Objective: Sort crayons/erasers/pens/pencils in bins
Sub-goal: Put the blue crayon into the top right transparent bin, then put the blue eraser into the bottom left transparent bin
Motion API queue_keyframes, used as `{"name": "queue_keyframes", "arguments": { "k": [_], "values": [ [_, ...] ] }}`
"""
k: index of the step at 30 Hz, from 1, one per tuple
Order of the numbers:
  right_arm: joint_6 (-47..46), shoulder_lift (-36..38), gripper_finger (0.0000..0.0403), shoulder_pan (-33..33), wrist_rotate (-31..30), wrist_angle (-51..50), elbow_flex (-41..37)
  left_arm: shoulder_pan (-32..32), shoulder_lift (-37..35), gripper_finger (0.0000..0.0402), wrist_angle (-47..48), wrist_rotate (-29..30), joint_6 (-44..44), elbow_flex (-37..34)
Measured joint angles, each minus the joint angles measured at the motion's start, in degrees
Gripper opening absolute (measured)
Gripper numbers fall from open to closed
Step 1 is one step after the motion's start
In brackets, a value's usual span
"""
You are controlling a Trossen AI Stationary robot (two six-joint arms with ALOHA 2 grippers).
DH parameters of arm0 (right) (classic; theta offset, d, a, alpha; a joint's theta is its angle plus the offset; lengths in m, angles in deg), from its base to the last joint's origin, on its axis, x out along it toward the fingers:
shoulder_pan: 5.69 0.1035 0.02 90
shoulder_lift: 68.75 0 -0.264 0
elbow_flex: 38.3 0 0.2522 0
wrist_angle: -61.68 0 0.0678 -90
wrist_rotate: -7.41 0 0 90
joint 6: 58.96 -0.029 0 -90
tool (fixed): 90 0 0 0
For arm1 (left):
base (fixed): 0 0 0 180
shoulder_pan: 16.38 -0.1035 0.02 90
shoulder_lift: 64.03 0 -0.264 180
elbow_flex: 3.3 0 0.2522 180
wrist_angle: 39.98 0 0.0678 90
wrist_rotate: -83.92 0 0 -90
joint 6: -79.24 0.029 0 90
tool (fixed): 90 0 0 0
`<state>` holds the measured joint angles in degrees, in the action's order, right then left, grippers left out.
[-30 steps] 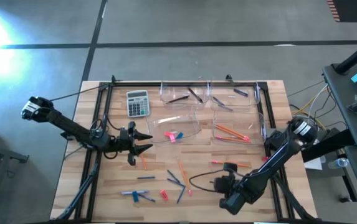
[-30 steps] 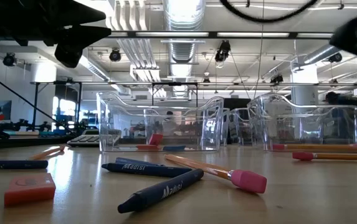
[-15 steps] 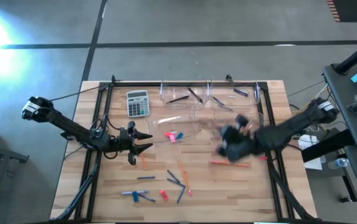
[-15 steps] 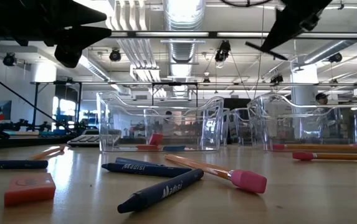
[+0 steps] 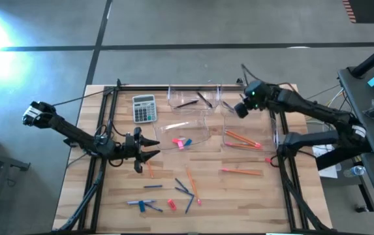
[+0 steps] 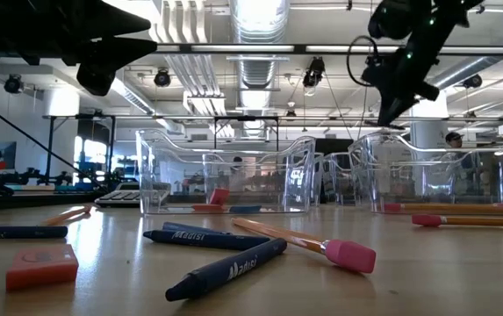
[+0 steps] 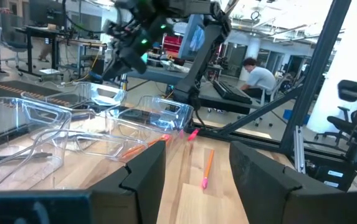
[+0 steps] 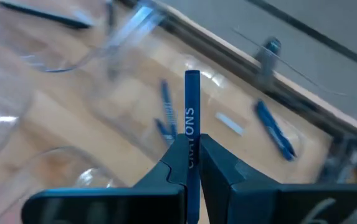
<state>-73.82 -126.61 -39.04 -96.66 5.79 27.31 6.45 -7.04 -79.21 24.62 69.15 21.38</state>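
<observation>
While the right gripper (image 5: 239,109) hangs above the far right bin (image 5: 262,111), fingers clenched on a blue crayon (image 8: 191,118), I judge delivery underway; next I lower past the clear rim and release. Left gripper (image 5: 149,148) waits spread, well apart.

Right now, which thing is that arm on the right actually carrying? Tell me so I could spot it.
Start at the four clear bins at the far half of the wooden table. Above the far right bin hangs the right gripper, shut on a blue crayon. It is the only stick lifted off the table, pinched upright between two dark fingers, with pale lettering down its side.
</observation>
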Motion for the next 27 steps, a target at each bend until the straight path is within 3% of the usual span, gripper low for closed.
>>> {"name": "queue_keyframes", "arguments": {
  "k": [4,13,18,22,27],
  "values": [
    [2.6,-0.8,0.0028,-2.9,1.0,3.6,-2.3,0.0,0.0,0.0164,0.0,0.0,0.0,0.0],
    [3.3,-1.8,0.0157,-2.9,0.6,5.0,-2.4,0.0,0.0,0.0164,0.0,0.0,0.0,0.0],
    [3.0,-0.6,0.02,-2.0,4.1,2.1,2.1,0.0,0.0,0.0164,0.0,0.0,0.0,0.0],
    [0.9,1.8,0.0206,2.4,12.5,2.5,6.2,0.0,0.0,0.0164,0.0,0.0,0.0,0.0],
    [-2.9,4.8,0.0201,16.5,13.9,6.0,7.7,0.0,0.0,0.0164,0.1,0.1,2.8,1.0]
  ]
}}
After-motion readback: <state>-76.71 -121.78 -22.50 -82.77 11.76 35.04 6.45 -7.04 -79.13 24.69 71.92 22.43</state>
